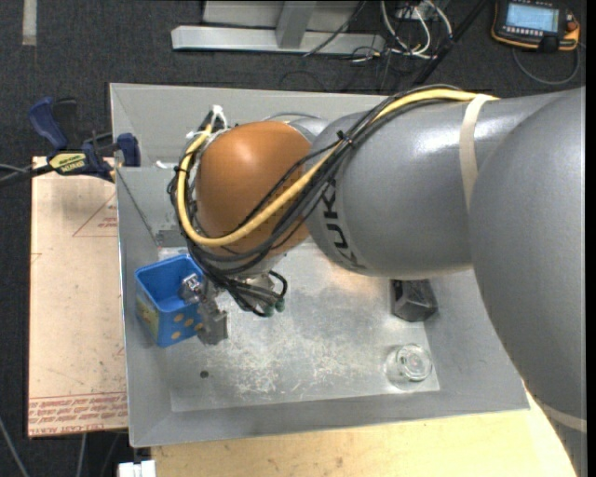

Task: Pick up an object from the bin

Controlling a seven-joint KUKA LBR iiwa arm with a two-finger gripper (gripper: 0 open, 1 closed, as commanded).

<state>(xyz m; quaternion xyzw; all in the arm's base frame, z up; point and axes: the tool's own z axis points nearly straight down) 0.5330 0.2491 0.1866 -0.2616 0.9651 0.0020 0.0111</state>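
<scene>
Blue and box-shaped with an open top, a small container sits at the left side of the grey metal bin. The tool is low against the container's right wall, beneath the arm's orange cover; whether the tool is open or closed cannot be told. Well apart to the right lie a dark grey block and a clear round piece.

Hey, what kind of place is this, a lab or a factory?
Probably a robotics lab: a KUKA arm reaches into a grey metal bin, with a control pendant and loose cables on the floor behind.
</scene>
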